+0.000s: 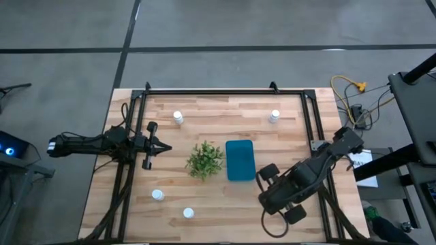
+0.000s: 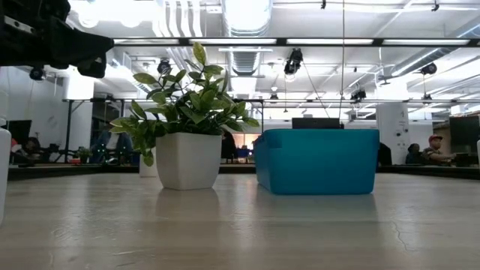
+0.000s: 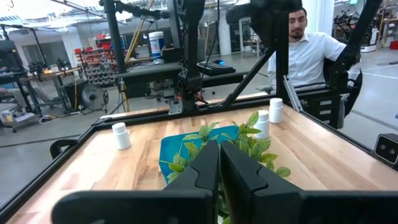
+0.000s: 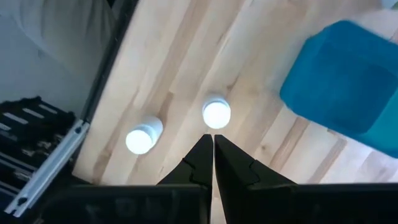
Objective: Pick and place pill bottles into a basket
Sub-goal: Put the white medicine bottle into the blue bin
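Observation:
The teal basket [image 1: 240, 160] stands at the table's middle, right of the green plant [image 1: 205, 159]. White pill bottles stand upright on their bases: two at the far side [image 1: 178, 117] [image 1: 274, 116] and two near the front left [image 1: 158, 195] [image 1: 188, 213]. Two more [image 4: 216, 114] [image 4: 142, 138] stand at the front right. My right gripper [image 4: 213, 155] is shut, points down over the front right [image 1: 264, 203], and touches nothing. My left gripper [image 1: 167, 148] is shut and empty, level, left of the plant [image 3: 249, 146].
A black frame [image 1: 225, 92] runs along the table's far, left and right edges. In the left wrist view a person in a white shirt [image 3: 311, 53] sits beyond the table's right edge. A bottle [image 2: 4, 176] shows at the left edge of the low view.

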`<control>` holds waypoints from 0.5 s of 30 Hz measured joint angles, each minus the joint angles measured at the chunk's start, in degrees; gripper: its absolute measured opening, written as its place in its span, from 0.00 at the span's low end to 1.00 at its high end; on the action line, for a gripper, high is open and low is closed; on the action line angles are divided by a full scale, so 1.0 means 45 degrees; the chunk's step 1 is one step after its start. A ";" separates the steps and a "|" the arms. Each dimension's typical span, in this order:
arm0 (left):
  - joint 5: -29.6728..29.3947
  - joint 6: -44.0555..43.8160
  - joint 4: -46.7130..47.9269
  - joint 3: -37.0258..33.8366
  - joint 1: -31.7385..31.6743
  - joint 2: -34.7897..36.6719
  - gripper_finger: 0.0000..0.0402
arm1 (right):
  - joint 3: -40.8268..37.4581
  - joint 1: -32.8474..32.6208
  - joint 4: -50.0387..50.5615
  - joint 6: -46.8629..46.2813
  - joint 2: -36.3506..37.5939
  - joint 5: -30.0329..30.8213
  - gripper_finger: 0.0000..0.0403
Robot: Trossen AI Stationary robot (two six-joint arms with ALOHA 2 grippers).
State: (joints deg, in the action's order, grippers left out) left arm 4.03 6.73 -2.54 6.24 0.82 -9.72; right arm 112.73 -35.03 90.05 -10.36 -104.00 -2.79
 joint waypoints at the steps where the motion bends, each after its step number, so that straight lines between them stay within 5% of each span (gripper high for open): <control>1: 0.0000 0.0002 0.0009 0.0000 0.0004 0.0000 0.00 | -0.0158 0.0000 -0.0009 -0.0001 -0.0015 0.0000 0.02; 15: -0.0002 -0.0003 0.0007 0.0000 -0.0001 0.0010 0.00 | -0.3297 0.0010 -0.0756 0.0063 0.0233 0.0335 0.02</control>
State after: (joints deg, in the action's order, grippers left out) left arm 4.02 6.72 -2.51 6.24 0.82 -9.67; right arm 97.89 -34.98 86.65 -10.07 -102.96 -1.28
